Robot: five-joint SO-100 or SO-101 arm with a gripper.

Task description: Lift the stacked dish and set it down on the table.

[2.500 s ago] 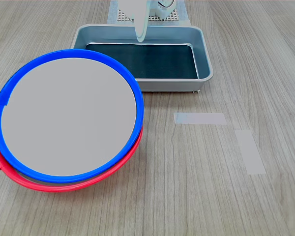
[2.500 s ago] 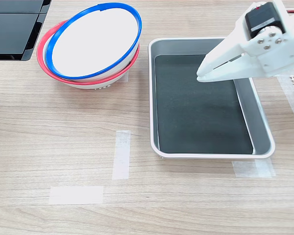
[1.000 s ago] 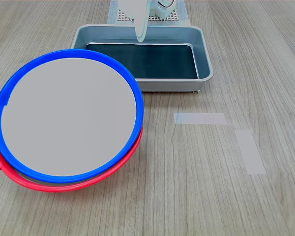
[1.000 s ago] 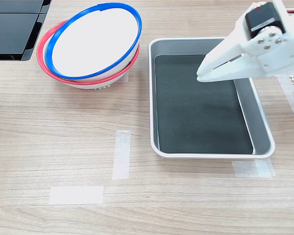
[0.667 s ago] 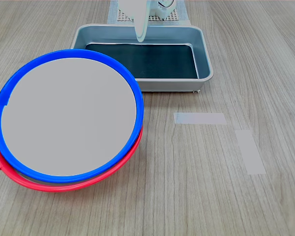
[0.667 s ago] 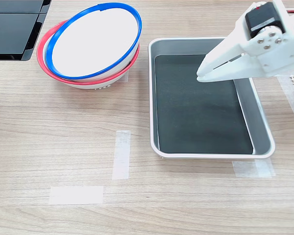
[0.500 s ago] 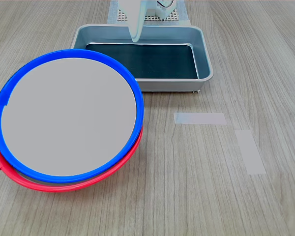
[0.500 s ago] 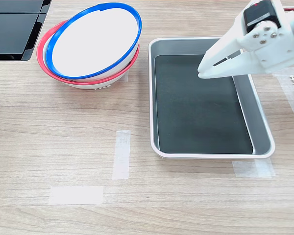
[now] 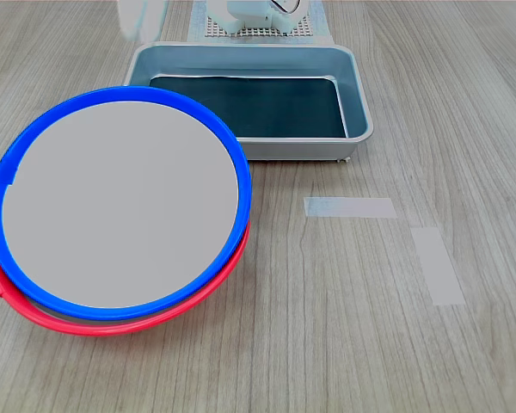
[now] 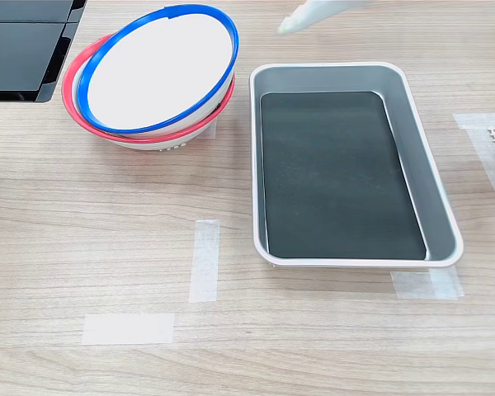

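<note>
Lab bench, by the look of it. My table point(image 10: 107, 247) is bare wood-grain marked with tape strips point(image 10: 204, 260). Metal tray point(image 10: 441, 206) centre frame, perforated white base plate point(image 9: 258, 30) at top, dark equipment point(image 10: 21, 49) in the second exterior view's upper left.

stacked dish point(image 10: 157, 70) atop another dish point(image 10: 99, 124), tray point(image 10: 441, 210) beside
</note>
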